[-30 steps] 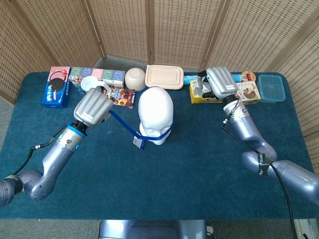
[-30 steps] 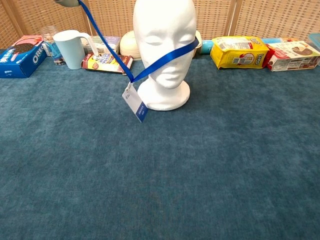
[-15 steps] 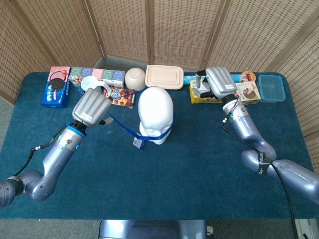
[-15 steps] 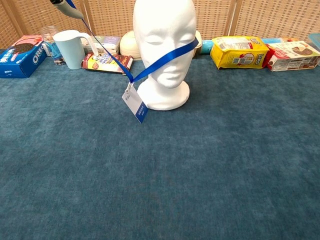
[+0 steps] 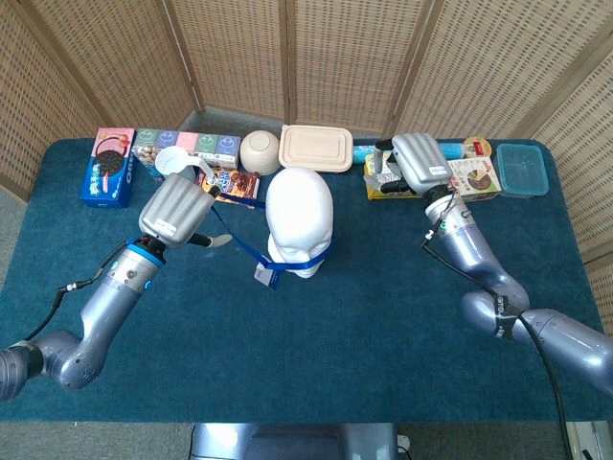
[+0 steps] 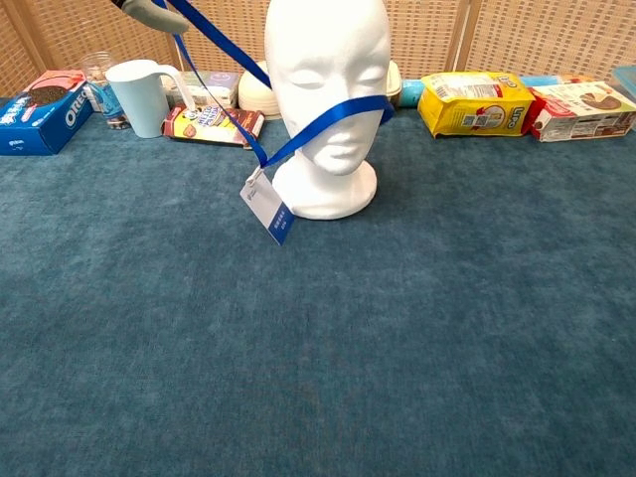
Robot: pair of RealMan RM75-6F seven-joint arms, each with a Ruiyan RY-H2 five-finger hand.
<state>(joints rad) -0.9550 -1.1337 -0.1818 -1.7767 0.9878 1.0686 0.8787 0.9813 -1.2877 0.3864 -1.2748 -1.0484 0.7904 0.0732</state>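
Note:
A white foam head (image 5: 299, 220) stands mid-table, facing me in the chest view (image 6: 328, 89). A blue lanyard (image 6: 338, 114) runs across its lower face and round the back, with its badge (image 6: 268, 211) hanging by the base on the left. My left hand (image 5: 177, 211) is raised left of the head, its fingers open at the lanyard's strap. Only its fingertips (image 6: 149, 10) show at the top of the chest view. My right hand (image 5: 417, 163) hovers above the yellow snack bag (image 6: 472, 101) at the back right, holding nothing.
Along the back edge stand an Oreo box (image 5: 107, 168), a white cup (image 6: 139, 94), a chocolate snack pack (image 5: 230, 184), a bowl (image 5: 260, 151), a beige lidded container (image 5: 316, 149), a cookie box (image 6: 581, 109) and a blue container (image 5: 522, 170). Wicker screens close off the rear.
My left hand has barely moved, but its fingers have opened, and the strap now lies lower across the face with more slack. The right hand has barely shifted.

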